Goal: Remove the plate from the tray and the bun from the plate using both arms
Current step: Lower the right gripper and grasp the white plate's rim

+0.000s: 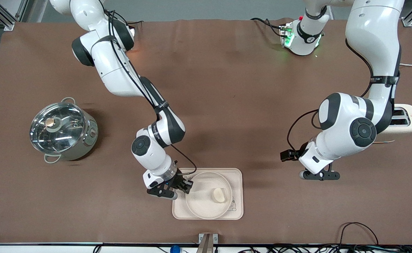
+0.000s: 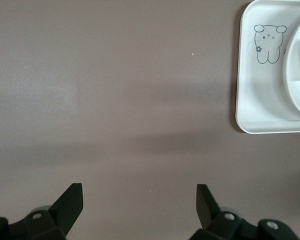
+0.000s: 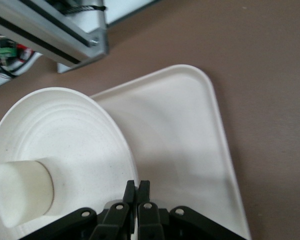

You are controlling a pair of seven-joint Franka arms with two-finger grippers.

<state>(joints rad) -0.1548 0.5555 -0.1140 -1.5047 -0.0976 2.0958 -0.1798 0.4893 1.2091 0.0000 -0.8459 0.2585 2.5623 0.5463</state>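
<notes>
The round cream plate (image 1: 206,202) lies on the rectangular tray (image 1: 236,175) with the rabbit drawing, near the table's front edge. The pale bun (image 1: 219,194) rests on the plate. My right gripper (image 1: 186,184) is at the plate's rim on the side toward the right arm's end, shut on the rim. The right wrist view shows its fingertips (image 3: 137,186) pinched on the plate (image 3: 65,125), with the bun (image 3: 22,192) beside them. My left gripper (image 1: 320,174) is open and empty over bare table toward the left arm's end. The left wrist view (image 2: 140,197) shows the tray corner (image 2: 257,100).
A steel pot with a glass lid (image 1: 62,129) stands toward the right arm's end. A cream toaster (image 1: 404,119) stands toward the left arm's end, partly hidden by the left arm. Cables lie along the front edge (image 1: 357,228).
</notes>
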